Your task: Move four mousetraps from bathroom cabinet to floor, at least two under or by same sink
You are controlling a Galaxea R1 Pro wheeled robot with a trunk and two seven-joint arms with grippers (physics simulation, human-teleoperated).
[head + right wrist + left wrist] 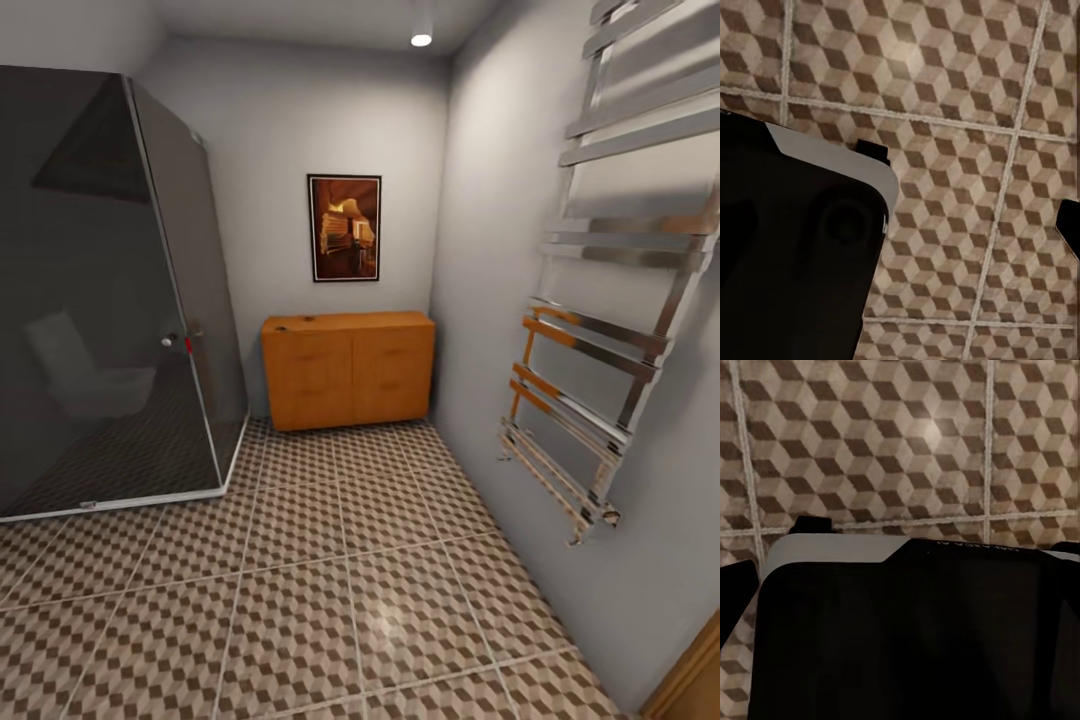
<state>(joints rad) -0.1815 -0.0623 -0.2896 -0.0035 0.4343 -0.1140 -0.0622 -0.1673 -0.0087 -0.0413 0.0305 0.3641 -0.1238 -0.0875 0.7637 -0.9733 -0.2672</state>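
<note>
Orange-brown wood: the cabinet (pixel 348 370) stands against the far wall, in the corner by the right wall, its fronts shut.
Cabinet top: two tiny dark specks lie near its back left part; too small to tell what they are.
Mousetraps: none can be made out for sure in any view.
Floor (pixel 300 600): square tiles with a brown, beige and white cube print and pale grout run from the cabinet toward the camera.
Shower (pixel 100 300): a dark glass cubicle fills the left side, its white base resting on the tiles; a toilet shows faintly in the glass.
Picture (pixel 345 228): a framed print in warm tones hangs on the far wall, above the cabinet.
Towel rail (pixel 600 330): a chrome ladder of flat bars is fixed to the right wall.
Ceiling lamp (pixel 421 39): a round spot glows near the top corner.
Left wrist view: a black body with a white edge covers the lower part, over the cube tiles; the left claw's state I cannot tell.
Right wrist view: a similar dark body with a white edge sits over the tiles; the right claw's state I cannot tell.
</note>
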